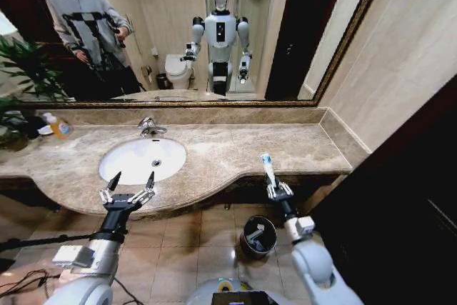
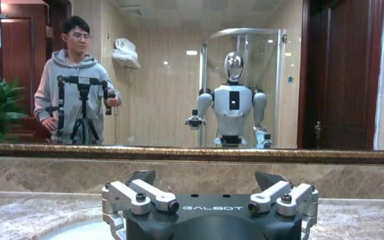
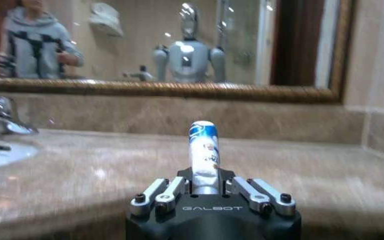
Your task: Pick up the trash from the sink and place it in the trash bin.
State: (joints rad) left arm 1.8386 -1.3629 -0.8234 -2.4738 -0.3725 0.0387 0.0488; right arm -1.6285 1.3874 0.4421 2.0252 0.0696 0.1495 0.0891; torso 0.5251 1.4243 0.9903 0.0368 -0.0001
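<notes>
While the right gripper [image 1: 272,187] was clamped on one white tube with blue marks [image 1: 267,165], held upright just past the countertop's [image 1: 300,144] front edge, near its right end, the job looked partly done, approx. The trash bin [image 1: 258,236] stood on the floor below that edge, almost under the gripper, and something pale lay inside it, so at least one piece had prob. gone in already; what it was, I couldn't tell. The sink [image 1: 136,158] near the front-left edge looked bare inside, w/ only the drain showing, so this tube may have been the last piece, though that's a guess. Left: lowering it over the bin and letting go.

The left gripper [image 1: 127,192] hung over the front edge by the basin's rim, fingers spread apart, holding nothing.

Hard to see: the bin's contents, and the basin's near wall behind the left gripper. In the right wrist view the tube's [image 3: 203,150] lower end sat hidden between the fingers.
</notes>
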